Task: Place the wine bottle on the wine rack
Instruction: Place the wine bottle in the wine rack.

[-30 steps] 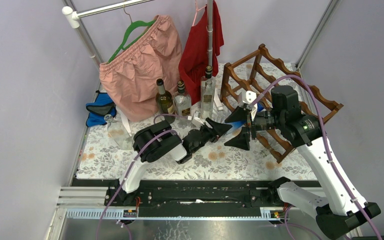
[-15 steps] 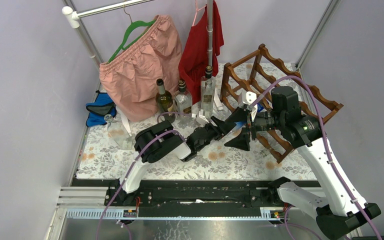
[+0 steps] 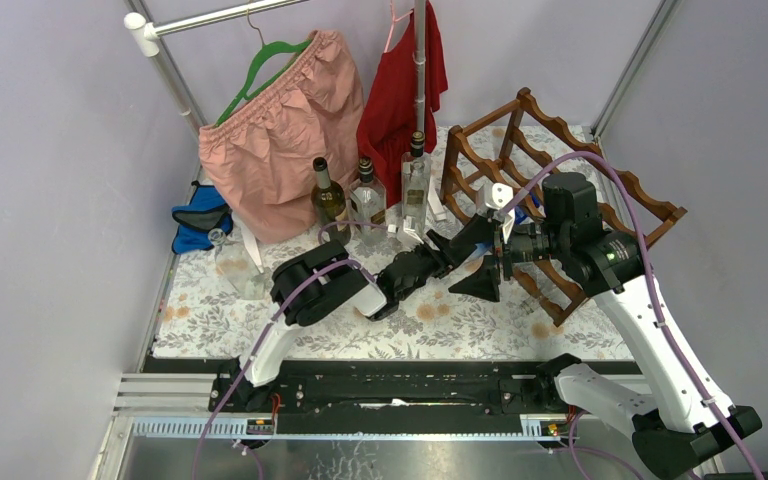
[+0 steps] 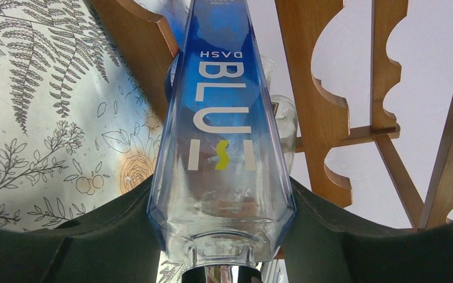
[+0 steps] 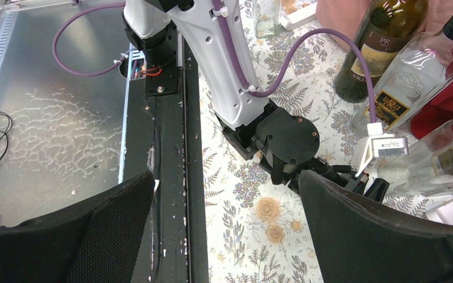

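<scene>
With the left tool (image 4: 221, 247), clamping the wine bottle (image 4: 221, 147) at about half spread, pressing dark fingers (image 4: 94, 236) against both slanted flanks of its wide end. Holding it aloft over the flowered tabletop (image 4: 35, 118) and pointing its blue base end between the uprights of the wine rack (image 4: 307, 88); not managing to tell whether glass is touching wood yet. Gripping smooth, tapered glass, so probably risking a slide forward out of the grasp on tipping the far end down or nudging a rail. Aiming, as far as can be judged, close to a scalloped edge rather than squarely at a hollow, so risking a knock there and a twist in the grip. Sitting just in front of a clear glass shape, too blurred to name, and possibly clinking against it. Holding the right tool (image 3: 482, 262) spread fully wide, gripping nothing, hanging well above the left one in front of the rack, so risking a clash of fingers on any move down. Dealing with a light open frame standing askew on the tabletop, perhaps shoving or tipping it instead of seating the bottle. Farther back, working near three upright bottles (image 3: 365, 195) below the hanging garments (image 3: 280, 140), possibly toppling one with a swing of the left arm.
</scene>
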Available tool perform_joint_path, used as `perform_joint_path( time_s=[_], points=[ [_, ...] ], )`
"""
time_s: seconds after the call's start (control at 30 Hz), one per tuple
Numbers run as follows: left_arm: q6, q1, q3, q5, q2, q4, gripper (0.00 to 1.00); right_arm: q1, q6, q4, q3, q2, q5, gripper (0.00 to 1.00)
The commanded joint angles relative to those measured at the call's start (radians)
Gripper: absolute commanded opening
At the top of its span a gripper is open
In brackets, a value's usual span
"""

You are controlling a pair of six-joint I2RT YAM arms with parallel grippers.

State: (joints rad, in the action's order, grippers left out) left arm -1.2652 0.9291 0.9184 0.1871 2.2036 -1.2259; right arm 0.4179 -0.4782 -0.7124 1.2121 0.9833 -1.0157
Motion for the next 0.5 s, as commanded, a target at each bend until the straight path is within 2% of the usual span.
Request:
perform_joint_path(
  time_s=[0.0, 0.2, 0.47],
  points=[
    [0.042, 0.022, -0.005, 0.009, -0.025, -0.041, 0.54, -0.009, -0.01, 0.028, -0.002, -0.012, -0.035, 1.0],
    [0.055, 0.026, -0.015, 0.02, -0.043, -0.026, 0.67, -0.009, -0.008, 0.027, 0.0, -0.014, -0.038, 1.0],
    [0.073, 0.032, -0.034, 0.028, -0.061, -0.019, 0.76, -0.008, -0.011, 0.024, -0.002, -0.014, -0.045, 1.0]
  ],
)
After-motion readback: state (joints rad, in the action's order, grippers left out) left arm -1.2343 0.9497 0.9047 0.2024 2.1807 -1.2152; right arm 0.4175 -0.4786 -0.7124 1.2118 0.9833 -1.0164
